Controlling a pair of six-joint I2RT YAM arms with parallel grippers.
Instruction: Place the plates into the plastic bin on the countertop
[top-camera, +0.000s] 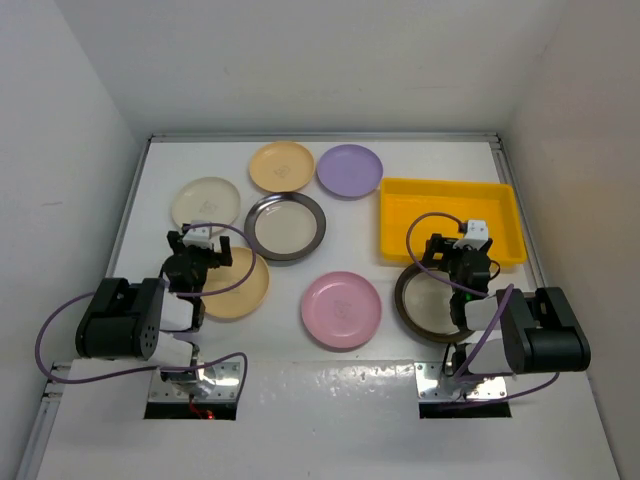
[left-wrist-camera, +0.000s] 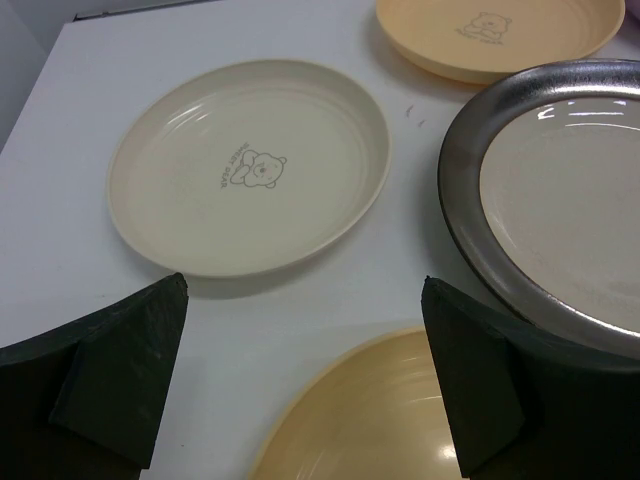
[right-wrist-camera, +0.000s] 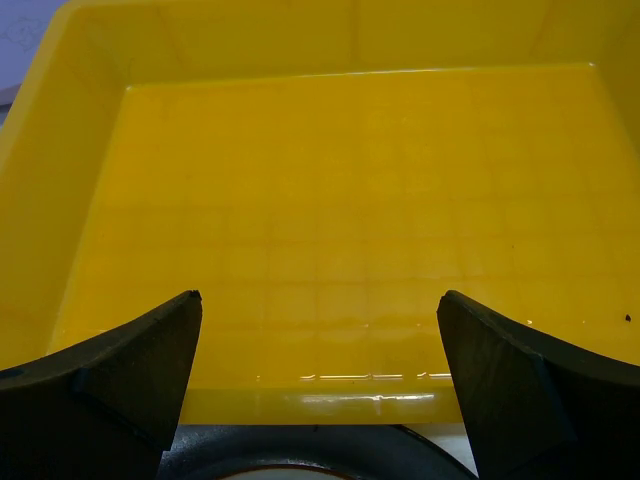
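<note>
The yellow plastic bin (top-camera: 445, 196) sits empty at the back right of the white countertop (top-camera: 400, 385). My right gripper (top-camera: 462, 247) is open and empty over the bin's near wall (right-wrist-camera: 340, 405) and above a dark-rimmed plate (top-camera: 418, 300), whose rim shows in the right wrist view (right-wrist-camera: 300, 458). My left gripper (top-camera: 195, 243) is open and empty (left-wrist-camera: 300, 290) over the far edge of a tan plate (top-camera: 240, 285) (left-wrist-camera: 380, 420). Ahead of it lie a cream plate (top-camera: 205, 203) (left-wrist-camera: 250, 165) and a second dark-rimmed plate (top-camera: 285, 227) (left-wrist-camera: 560, 180). A peach plate (top-camera: 281, 166) (left-wrist-camera: 500, 35), a lavender plate (top-camera: 349, 170) and a pink plate (top-camera: 341, 309) lie apart on the counter.
White walls (top-camera: 90, 150) enclose the counter on the left, back and right. Purple cables (top-camera: 425, 225) loop from both arms, and the right one hangs over the bin's near left corner.
</note>
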